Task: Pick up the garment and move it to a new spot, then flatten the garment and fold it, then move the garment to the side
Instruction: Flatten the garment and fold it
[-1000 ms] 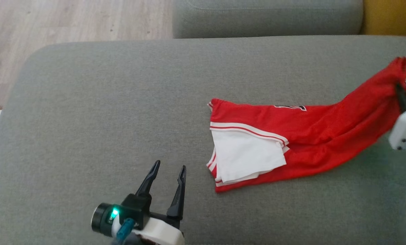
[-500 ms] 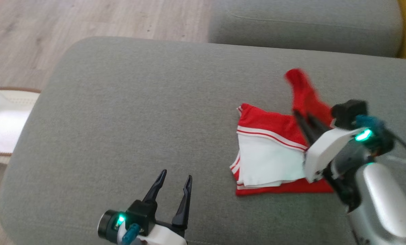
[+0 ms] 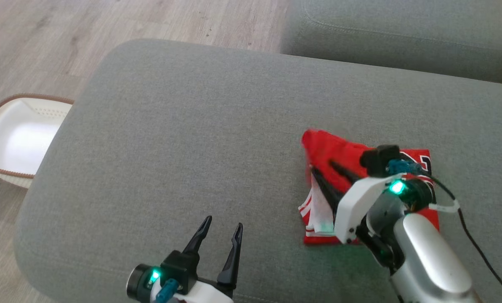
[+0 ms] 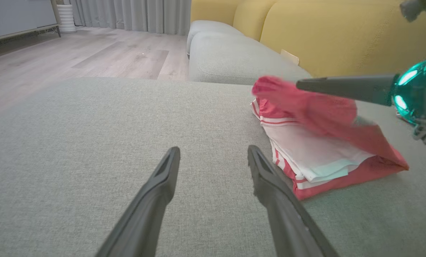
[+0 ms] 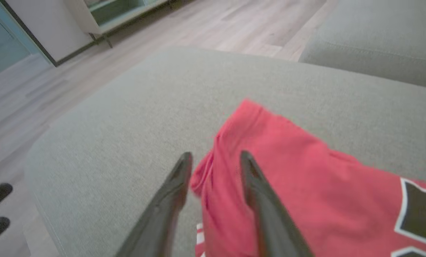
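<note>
The red garment with white trim lies folded on the grey sofa seat, right of centre. Its red top layer is draped over the white-striped layers. My right gripper hovers over its left edge, fingers apart, with the blurred red fold edge loose between them. The right wrist view shows that gripper spread around the red cloth. My left gripper stands open near the front edge, left of the garment and apart from it. In the left wrist view, this gripper is empty and the garment lies to its right.
A white basket with a brown rim sits on the wood floor left of the seat. Another grey cushion lies behind, and a yellow sofa back stands beyond the garment.
The head camera has shifted. My right gripper carried the garment's red end from the right over onto the rest, folding it, and its fingers have parted. The left gripper stayed put.
</note>
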